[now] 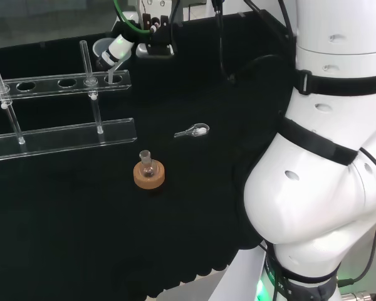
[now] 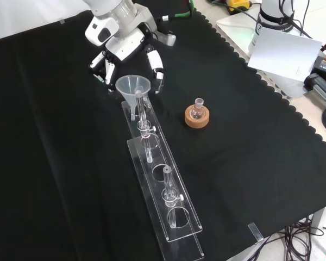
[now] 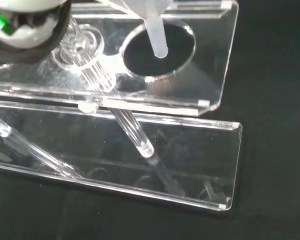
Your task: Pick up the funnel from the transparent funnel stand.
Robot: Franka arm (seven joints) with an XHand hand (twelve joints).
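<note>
Although the funnel (image 2: 133, 87) looks like thin clear plastic, light and fairly stiff, its smooth cone is likely slippery and could pop out of a pinch, so the best hold is probably across the bowl just under the rim, lifting straight up until the stem clears its hole. It sits in the end hole of the transparent funnel stand (image 2: 162, 191), at the end nearest the hand (image 2: 122, 43). In the front view the hand hangs just behind the funnel with its fingers (image 2: 156, 70) spread and hanging down on either side of the bowl, holding it; whether any fingertip touches the rim I cannot tell. That view also shows the small flask (image 2: 197, 110) on its cork ring (image 2: 197, 118), well apart. The wrist view shows the funnel's stem (image 3: 156, 35) poking down into the round hole.
</note>
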